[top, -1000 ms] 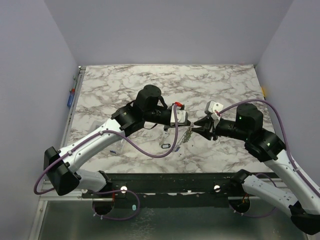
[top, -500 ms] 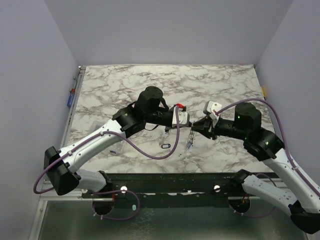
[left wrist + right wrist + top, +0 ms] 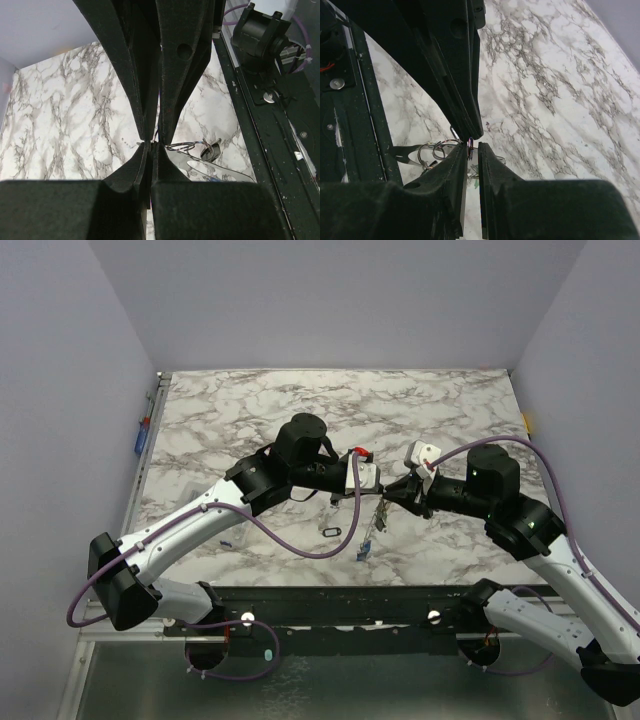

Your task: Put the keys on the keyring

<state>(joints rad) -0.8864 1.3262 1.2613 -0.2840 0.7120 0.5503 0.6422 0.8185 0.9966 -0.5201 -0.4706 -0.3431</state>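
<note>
The keys (image 3: pixel 371 532) hang as a bunch with small wire rings between my two grippers, above the marble table (image 3: pixel 250 410). My left gripper (image 3: pixel 374 488) is shut on a thin wire of the bunch; in the left wrist view its tips (image 3: pixel 151 145) pinch it, with rings (image 3: pixel 186 147), a dark tag (image 3: pixel 210 151) and a silvery key blade (image 3: pixel 220 171) beside them. My right gripper (image 3: pixel 393 492) meets it tip to tip; its jaws stand narrowly apart on a small ring (image 3: pixel 471 148). The keyring (image 3: pixel 333 531), a dark oval loop, lies on the table left of the hanging keys.
A small blue item (image 3: pixel 226 543) lies near the table's front left. The black front rail (image 3: pixel 350 600) runs below the keys. Lilac walls stand on three sides. Purple cables loop off both arms.
The key bunch hung lifted a second ago; now it still hangs lifted between the grippers. The right gripper has closed further.
</note>
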